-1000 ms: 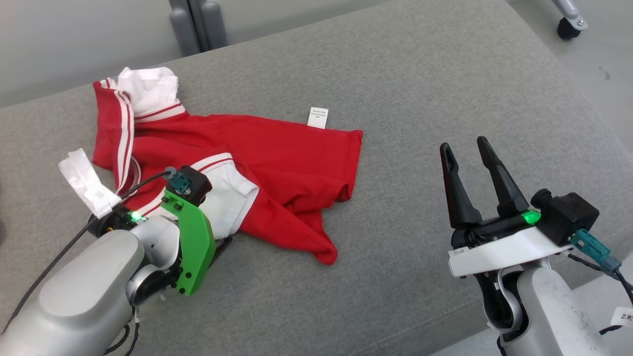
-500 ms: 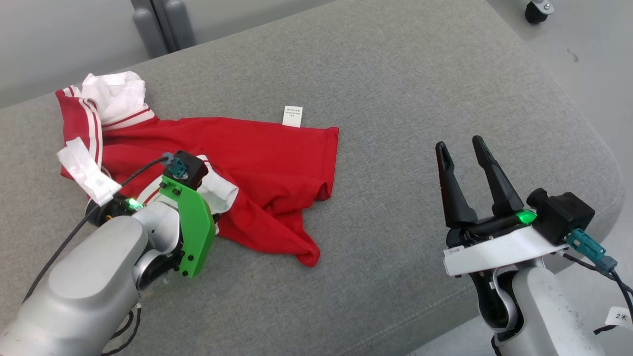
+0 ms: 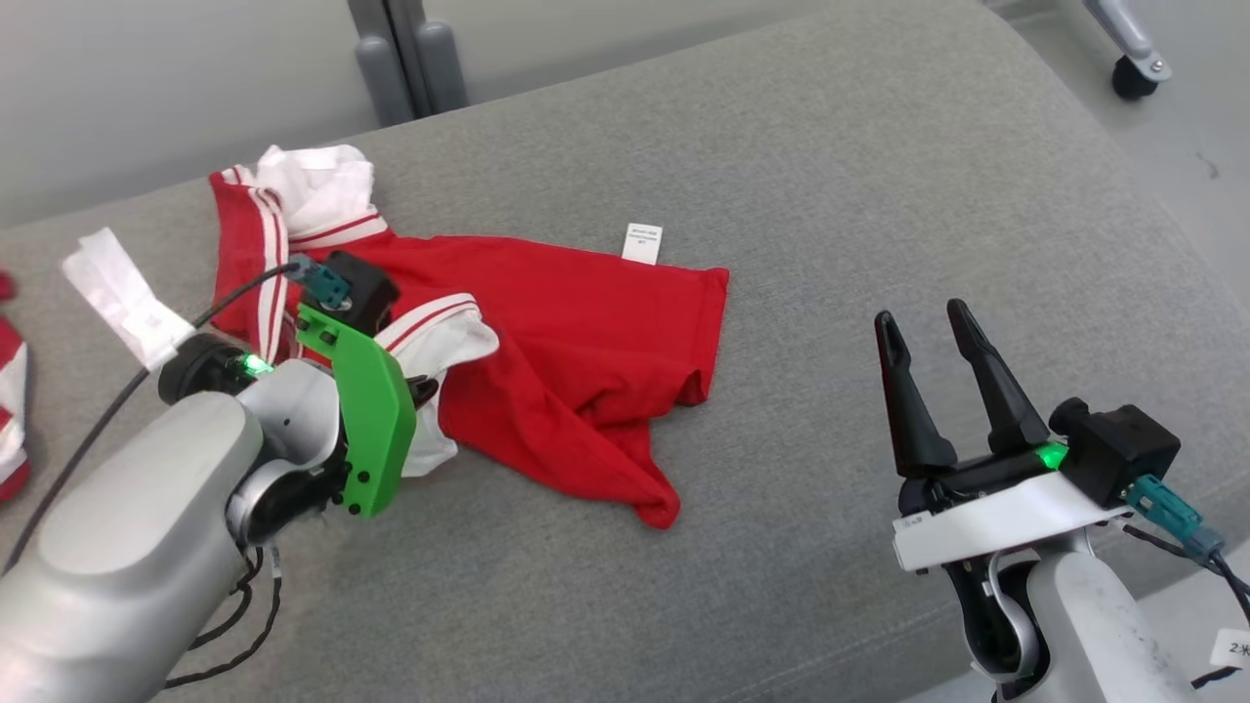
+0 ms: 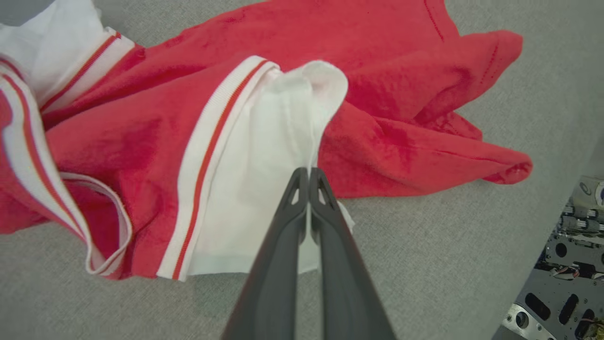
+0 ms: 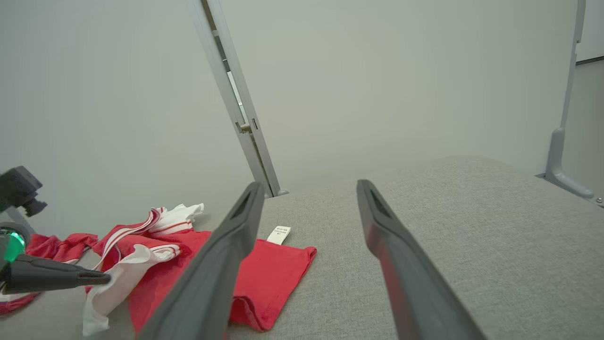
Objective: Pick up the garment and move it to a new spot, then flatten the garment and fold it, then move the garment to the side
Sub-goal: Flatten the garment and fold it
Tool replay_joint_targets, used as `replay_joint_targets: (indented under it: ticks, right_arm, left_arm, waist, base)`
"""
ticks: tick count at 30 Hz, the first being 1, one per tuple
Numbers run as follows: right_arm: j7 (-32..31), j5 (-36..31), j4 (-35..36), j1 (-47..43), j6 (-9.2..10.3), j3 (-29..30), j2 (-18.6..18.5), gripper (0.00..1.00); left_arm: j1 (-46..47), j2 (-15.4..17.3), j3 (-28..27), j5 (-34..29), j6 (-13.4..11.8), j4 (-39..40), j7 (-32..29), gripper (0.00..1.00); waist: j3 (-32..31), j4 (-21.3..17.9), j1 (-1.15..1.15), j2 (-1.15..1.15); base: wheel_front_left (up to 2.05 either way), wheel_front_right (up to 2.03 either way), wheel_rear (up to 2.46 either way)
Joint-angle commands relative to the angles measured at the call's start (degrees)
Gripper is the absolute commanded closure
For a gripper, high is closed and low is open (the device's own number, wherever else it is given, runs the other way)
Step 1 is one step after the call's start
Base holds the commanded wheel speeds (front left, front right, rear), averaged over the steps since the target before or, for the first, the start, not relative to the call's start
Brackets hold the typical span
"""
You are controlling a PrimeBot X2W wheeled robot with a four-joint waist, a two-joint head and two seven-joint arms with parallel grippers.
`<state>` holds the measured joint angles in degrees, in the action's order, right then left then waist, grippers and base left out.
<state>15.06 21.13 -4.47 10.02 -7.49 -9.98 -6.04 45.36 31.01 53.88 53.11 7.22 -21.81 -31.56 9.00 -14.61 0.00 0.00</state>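
Observation:
A crumpled red garment (image 3: 586, 351) with white sleeves and striped trim lies on the grey cushion (image 3: 830, 195), left of centre. My left gripper (image 3: 422, 389) sits at its near-left edge, mostly hidden behind its green mount. In the left wrist view the left gripper (image 4: 309, 171) is shut on a fold of the white sleeve (image 4: 283, 123), which rises in a peak at the tips. The right wrist view shows that sleeve (image 5: 127, 276) pulled up off the garment (image 5: 278, 264). My right gripper (image 3: 918, 317) stands open over bare cushion to the right, well apart from the garment; its jaws (image 5: 306, 186) hold nothing.
A white care label (image 3: 642, 242) sticks out of the garment's far edge. Another red and white cloth (image 3: 10, 391) lies at the far left edge. Grey posts (image 3: 410, 59) stand behind the cushion, and a caster wheel (image 3: 1133, 76) is on the floor at top right.
My left gripper has gone from open to shut, pinching the white sleeve. The head camera has shifted between frames. The right gripper has stayed open.

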Motion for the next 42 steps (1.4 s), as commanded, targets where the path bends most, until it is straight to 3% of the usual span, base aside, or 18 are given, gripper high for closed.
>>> replay_joint_targets:
  ticks: [1,10,15,20,26,27,28,29,30,35,42]
  right_arm:
    - [0.14,-0.18,-0.24,-1.05,0.00,0.04,-0.29,0.00]
    - [0.14,-0.31,-0.72,-3.00,0.00,0.68,-2.06,0.00]
    - [0.14,-0.04,-0.62,-3.51,0.00,0.93,-2.92,0.00]
    - [0.14,0.03,-0.13,-3.26,0.00,1.54,-3.31,0.00]
    - [0.14,0.19,0.22,-2.33,0.00,2.59,-3.42,0.00]
    - [0.14,0.21,0.19,-2.34,0.00,2.70,-3.42,0.00]
    - [0.14,0.21,0.13,-2.41,0.00,2.69,-3.38,0.00]
    - [0.14,0.22,0.01,-2.55,0.00,2.65,-3.33,0.00]
    - [0.14,0.23,-0.03,-2.66,0.00,2.59,-3.31,0.00]
    - [0.14,0.32,-0.36,-3.41,0.00,2.74,-3.26,0.00]
    - [0.14,0.55,-0.04,-4.26,0.00,3.01,-2.90,0.00]
  left_arm:
    - [-0.16,1.54,-0.48,0.96,-0.35,1.63,-1.19,1.00]
    - [-6.84,12.74,0.19,7.16,-1.49,14.18,-11.44,1.00]
    - [-10.59,17.06,0.97,9.44,-3.00,19.06,-14.34,1.00]
    - [-13.96,18.48,2.59,9.90,-4.49,20.86,-15.54,1.00]
    - [-17.78,15.67,5.04,7.70,-5.74,17.48,-12.50,1.00]
    - [-18.73,14.55,4.78,8.48,-5.70,16.46,-11.00,0.72]
    - [-19.32,13.96,4.46,8.94,-5.48,15.87,-9.78,0.21]
    - [-19.75,13.34,3.98,9.33,-5.30,15.06,-8.18,0.06]
    - [-20.02,12.94,3.57,9.55,-5.15,14.50,-6.96,0.00]
    - [-19.53,12.66,0.36,9.73,-5.32,13.87,-0.66,0.00]
    - [-19.92,15.87,-9.22,9.41,-10.78,19.14,12.95,0.00]
  waist:
    - [-2.06,3.09,0.00,0.00]
    - [-5.59,9.67,0.00,0.00]
    - [-6.17,11.76,0.00,0.00]
    - [-5.47,12.57,0.00,0.00]
    - [-3.71,11.93,0.00,0.00]
    - [-3.50,11.79,0.00,0.00]
    - [-3.39,11.65,0.00,0.00]
    - [-3.33,11.50,0.00,0.00]
    - [-3.32,11.40,0.00,0.00]
    - [-3.77,11.23,0.00,0.00]
    - [-5.59,11.56,0.00,0.00]
  base:
    - [0.00,0.00,0.00]
    - [0.00,0.00,0.00]
    - [0.00,0.00,0.00]
    - [0.00,0.00,0.00]
    - [0.00,0.00,0.00]
    - [0.00,0.00,0.00]
    - [0.00,0.00,0.00]
    - [0.00,0.00,0.00]
    - [0.00,0.00,0.00]
    - [0.00,0.00,0.00]
    - [0.00,0.00,0.00]
